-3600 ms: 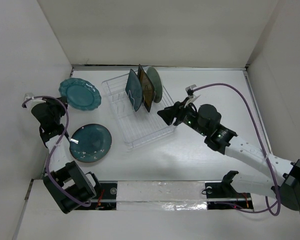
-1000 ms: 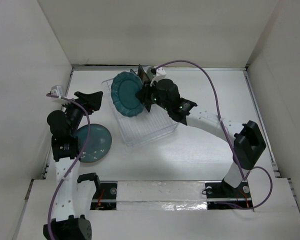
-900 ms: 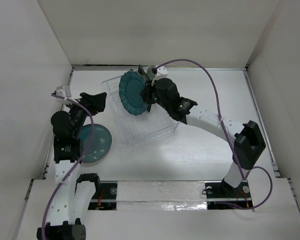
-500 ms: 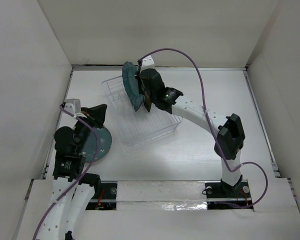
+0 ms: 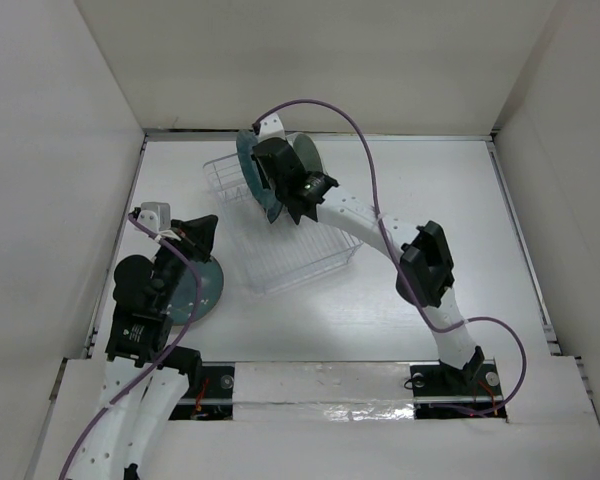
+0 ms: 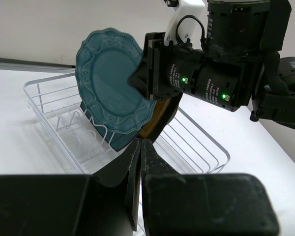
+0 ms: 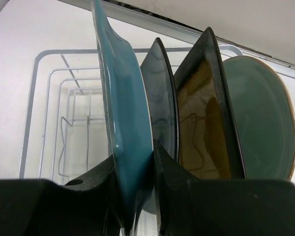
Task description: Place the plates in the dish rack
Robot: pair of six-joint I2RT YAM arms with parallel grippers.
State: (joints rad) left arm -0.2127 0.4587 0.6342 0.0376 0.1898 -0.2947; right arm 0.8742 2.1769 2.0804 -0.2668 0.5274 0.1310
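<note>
The white table point(image 5: 460, 200) is carrying a clear dish rack point(image 5: 290, 255) set at a slant near its far side. The right arm is reaching across over the rack's far end, while the left arm is hanging above the table's left part, well apart from the rack. Three plates are standing upright in the rack, side by side: a dark teal squarish one point(image 7: 162, 108), a mustard-yellow square one with a dark rim point(image 7: 201, 128) and a pale green round one point(image 7: 258, 123). A scalloped teal plate point(image 7: 123, 108) is standing on edge just beside the dark teal one, over the rack's pegs (whether its lower edge is sitting in a slot cannot be told). A round teal-blue plate point(image 5: 205, 290) is lying flat on the table, partly hidden under the left arm. The right gripper point(image 7: 133, 162) is clamping the scalloped plate's rim between its two fingers. The left gripper point(image 6: 140, 162) is pointing toward the rack with its fingers pressed together, holding nothing.
</note>
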